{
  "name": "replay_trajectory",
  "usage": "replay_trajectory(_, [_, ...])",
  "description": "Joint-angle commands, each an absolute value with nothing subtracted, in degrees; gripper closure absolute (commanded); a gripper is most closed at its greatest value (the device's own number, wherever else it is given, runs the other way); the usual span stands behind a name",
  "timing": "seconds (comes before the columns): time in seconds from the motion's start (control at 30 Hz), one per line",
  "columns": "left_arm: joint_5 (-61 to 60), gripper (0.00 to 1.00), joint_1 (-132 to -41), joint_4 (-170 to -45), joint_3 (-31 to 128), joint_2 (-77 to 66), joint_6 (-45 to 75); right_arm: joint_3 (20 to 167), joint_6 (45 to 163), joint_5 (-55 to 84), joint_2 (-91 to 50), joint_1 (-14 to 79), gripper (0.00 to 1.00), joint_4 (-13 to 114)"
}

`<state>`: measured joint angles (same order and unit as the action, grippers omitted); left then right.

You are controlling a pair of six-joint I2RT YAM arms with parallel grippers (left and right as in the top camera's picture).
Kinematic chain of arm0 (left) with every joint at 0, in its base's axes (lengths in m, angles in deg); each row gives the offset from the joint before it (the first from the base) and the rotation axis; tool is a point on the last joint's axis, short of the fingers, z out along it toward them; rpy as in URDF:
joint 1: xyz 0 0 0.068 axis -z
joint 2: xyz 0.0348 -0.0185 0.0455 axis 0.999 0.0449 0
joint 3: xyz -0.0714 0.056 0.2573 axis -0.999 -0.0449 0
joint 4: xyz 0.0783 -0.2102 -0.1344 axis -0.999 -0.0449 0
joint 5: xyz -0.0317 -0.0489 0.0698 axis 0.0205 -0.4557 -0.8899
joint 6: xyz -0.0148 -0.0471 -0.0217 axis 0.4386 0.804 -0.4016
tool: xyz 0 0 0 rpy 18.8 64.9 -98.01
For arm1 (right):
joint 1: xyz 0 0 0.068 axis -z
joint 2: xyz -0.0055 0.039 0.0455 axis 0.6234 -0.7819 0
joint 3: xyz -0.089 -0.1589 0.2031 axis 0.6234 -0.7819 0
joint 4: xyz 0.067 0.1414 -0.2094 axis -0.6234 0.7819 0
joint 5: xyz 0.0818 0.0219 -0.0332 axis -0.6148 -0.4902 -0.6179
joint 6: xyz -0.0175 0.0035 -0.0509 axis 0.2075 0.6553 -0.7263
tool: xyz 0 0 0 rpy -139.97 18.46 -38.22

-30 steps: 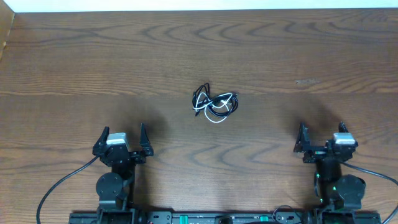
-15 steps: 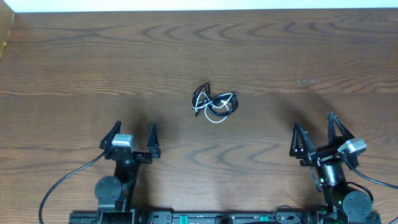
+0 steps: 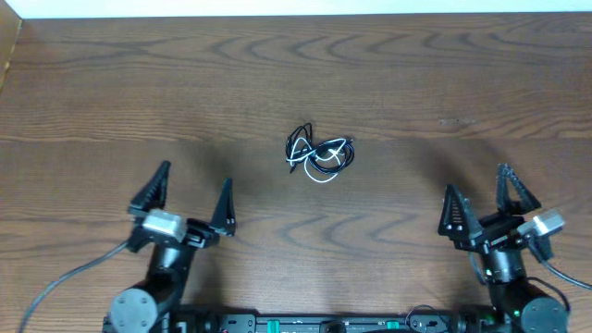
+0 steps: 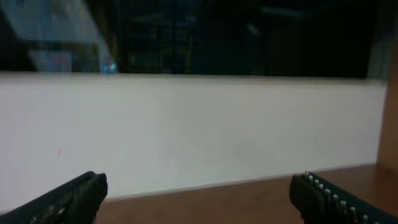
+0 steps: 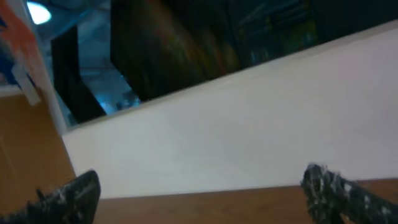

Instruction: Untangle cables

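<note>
The cables (image 3: pixel 319 154) lie in one small knot in the middle of the table (image 3: pixel 416 74), well apart from both grippers. Bare wood runs from the left gripper (image 3: pixel 195 176) to the knot, and likewise from the right gripper (image 3: pixel 477 179); both have their fingers spread wide. A white wall (image 4: pixel 199 130) borders the far edge, well behind the knot.
</note>
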<state>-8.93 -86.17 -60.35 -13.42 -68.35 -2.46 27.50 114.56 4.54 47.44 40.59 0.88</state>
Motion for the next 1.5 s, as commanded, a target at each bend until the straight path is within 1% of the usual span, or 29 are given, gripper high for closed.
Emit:
replay_trajectory(0.0, [-2.75, 0.02, -86.11, -67.91, -1.12, -57.94, -6.0, 38.06, 107.69, 2.95, 42.24, 40.79, 0.01, 6.92])
replay_trajectory(0.1, [-0.21, 0.02, -86.11, -79.98, 10.38, -47.26, -8.41, 47.41, 103.93, 0.08, 34.85, 40.79, 0.01, 15.16])
replay_trajectory(0.33, [-0.28, 0.02, -86.11, -113.11, 39.54, -23.39, -14.75, 72.04, 95.32, -8.51, 12.93, 40.76, 0.01, 39.44])
replay_trajectory(0.43, [-0.45, 0.02, -86.11, -126.1, 50.77, -14.27, -15.86, 82.4, 93.68, -10.93, 3.71, 40.65, 0.01, 49.69])
replay_trajectory(0.53, [-0.32, 0.02, -86.04, -135.17, 58.75, -6.69, -15.95, 91.56, 91.45, -12.88, -4.84, 39.54, 0.01, 59.02])
replay_trajectory(0.63, [4.1, 0.02, -86.06, -135.76, 60.48, -2.34, -15.51, 96.15, 86.56, -22.3, -11.57, 37.22, 0.01, 62.63])
replay_trajectory(0.73, [8.38, 0.02, -86.04, -135.82, 60.46, 0.96, -14.88, 96.31, 86.78, -33.82, -16.4, 34.93, 0.01, 61.56])
replay_trajectory(0.8, [9.25, 0.02, -86.04, -135.78, 60.35, 2.99, -14.86, 96.31, 86.78, -36.0, -19.57, 33.16, 0.01, 60.99])
replay_trajectory(0.87, [9.23, 0.02, -86.04, -135.63, 60.21, 5.37, -14.35, 96.31, 88.18, -32.48, -22.98, 30.93, 0.01, 60.68])
replay_trajectory(1.0, [9.21, 0.02, -86.04, -135.85, 60.08, 10.71, -9.5, 96.31, 99.87, -16.99, -30.89, 25.27, 0.01, 61.52])
replay_trajectory(1.13, [9.23, 0.02, -86.04, -136.35, 60.08, 17.37, -4.91, 96.31, 106.49, -5.95, -39.33, 19.87, 0.02, 60.68])
replay_trajectory(1.23, [9.23, 0.02, -86.04, -137.46, 60.08, 21.42, -4.93, 96.31, 108.02, -4.81, -43.29, 18.4, 0.05, 59.31])
replay_trajectory(1.27, [9.23, 0.02, -86.04, -137.53, 60.08, 22.6, -4.93, 96.31, 109.59, -4.75, -44.36, 18.08, 0.07, 59.09])
replay_trajectory(1.3, [9.23, 0.02, -85.87, -137.53, 60.08, 24.87, -4.76, 96.31, 112.22, -4.31, -46.28, 17.64, 0.14, 58.56])
replay_trajectory(1.4, [9.21, 0.02, -85.14, -137.22, 60.08, 27.91, -4.76, 96.31, 116.11, 0.04, -49.03, 16.96, 0.24, 58.54])
replay_trajectory(1.47, [9.21, 0.02, -84.51, -136.83, 60.08, 29.66, -4.78, 96.31, 118.05, 2.12, -50.85, 16.39, 0.27, 58.46])
